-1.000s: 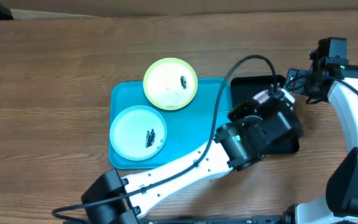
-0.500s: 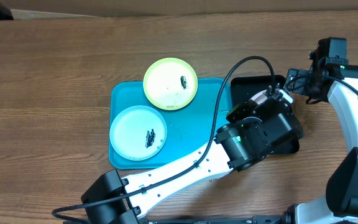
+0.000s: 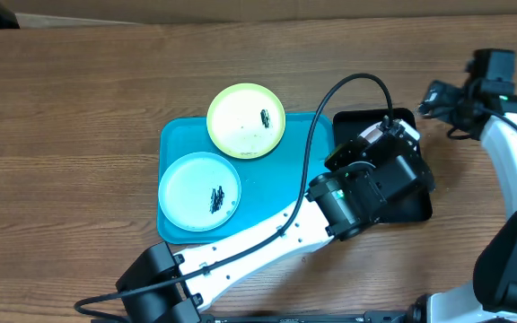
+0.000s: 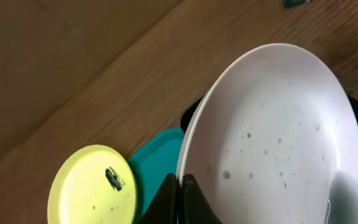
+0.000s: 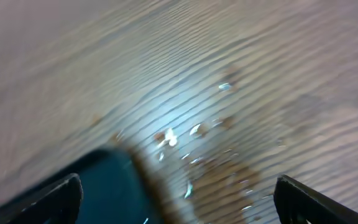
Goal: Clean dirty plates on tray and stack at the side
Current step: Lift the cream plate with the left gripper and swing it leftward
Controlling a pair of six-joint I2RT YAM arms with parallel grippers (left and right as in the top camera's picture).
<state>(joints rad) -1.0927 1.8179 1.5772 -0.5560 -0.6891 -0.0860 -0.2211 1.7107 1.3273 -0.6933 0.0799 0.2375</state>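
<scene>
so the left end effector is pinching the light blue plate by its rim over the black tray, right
Not quite. The plate in the left end effector is the white plate, not the light blue one. The left wrist view shows it pinched at its rim, over the black tray. The light blue plate lies on the turquoise tray, as the overhead view shows.
</scene>
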